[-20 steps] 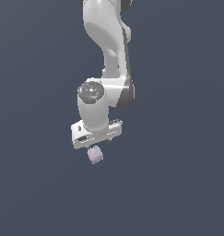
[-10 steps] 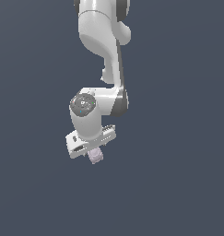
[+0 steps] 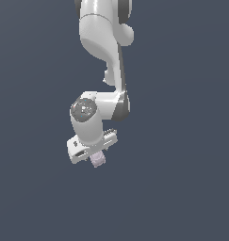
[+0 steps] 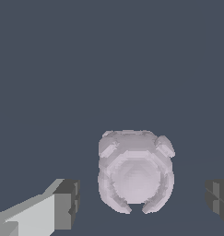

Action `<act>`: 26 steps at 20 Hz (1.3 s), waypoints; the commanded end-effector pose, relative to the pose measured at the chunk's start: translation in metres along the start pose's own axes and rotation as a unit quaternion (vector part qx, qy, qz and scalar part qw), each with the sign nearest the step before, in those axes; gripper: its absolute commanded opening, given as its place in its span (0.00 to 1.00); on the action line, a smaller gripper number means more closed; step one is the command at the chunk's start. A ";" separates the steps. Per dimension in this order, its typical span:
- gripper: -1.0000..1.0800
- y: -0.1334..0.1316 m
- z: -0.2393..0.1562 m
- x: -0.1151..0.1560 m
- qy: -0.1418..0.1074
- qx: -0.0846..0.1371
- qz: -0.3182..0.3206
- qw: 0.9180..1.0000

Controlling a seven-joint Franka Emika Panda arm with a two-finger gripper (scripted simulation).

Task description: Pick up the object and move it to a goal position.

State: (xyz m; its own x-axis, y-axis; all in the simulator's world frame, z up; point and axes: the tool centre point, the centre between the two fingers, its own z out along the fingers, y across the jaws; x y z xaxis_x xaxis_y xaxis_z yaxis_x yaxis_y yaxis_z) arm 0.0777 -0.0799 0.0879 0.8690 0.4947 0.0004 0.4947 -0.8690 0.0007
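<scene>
Gripper (image 4: 141,203): jaws spread, dark pads (image 4: 69,203) either side of object, gaps visible, no contact in wrist view. Object (image 4: 134,173): pale pinkish-lilac lumpy blob, between fingers. Exterior view: blob (image 3: 97,159) just below white gripper (image 3: 94,155), arm (image 3: 104,52) descending from above. Background: plain dark grey-blue surface (image 3: 182,188).

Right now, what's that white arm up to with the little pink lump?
A white robot arm is reaching down over a small pinkish-lilac blob. Its gripper sits right above the blob. In the wrist view the blob lies between the two fingers, with a gap on each side, so the gripper is open and nothing is gripped yet. The blob looks ready to be grasped, but no goal spot is visible in either picture.
</scene>
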 end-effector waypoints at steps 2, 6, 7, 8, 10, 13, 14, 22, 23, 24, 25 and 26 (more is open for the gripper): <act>0.96 0.000 0.012 0.000 0.000 0.000 -0.001 1.000; 0.96 -0.001 0.035 -0.001 0.000 0.000 -0.002 1.000; 0.96 -0.001 0.039 -0.001 0.000 0.000 -0.002 1.000; 0.96 -0.001 0.043 -0.001 0.000 0.000 -0.002 1.000; 0.96 0.000 0.047 -0.001 0.000 0.000 -0.002 1.000; 0.96 0.000 0.048 0.000 0.000 0.000 -0.002 1.000; 0.96 0.000 0.047 0.000 0.000 0.000 -0.002 1.000; 0.00 0.000 0.047 0.000 0.000 0.000 -0.002 1.000; 0.00 0.000 0.047 0.000 0.000 0.000 -0.002 1.000; 0.00 0.000 0.047 0.000 0.000 0.000 -0.002 1.000; 0.00 0.000 0.047 0.000 0.000 0.000 -0.002 1.000; 0.00 0.000 0.047 0.000 0.000 0.000 -0.002 1.000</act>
State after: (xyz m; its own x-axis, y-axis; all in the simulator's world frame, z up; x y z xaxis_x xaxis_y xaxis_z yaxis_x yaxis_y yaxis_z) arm 0.0777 -0.0801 0.0403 0.8671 0.4981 -0.0004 0.4981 -0.8671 -0.0003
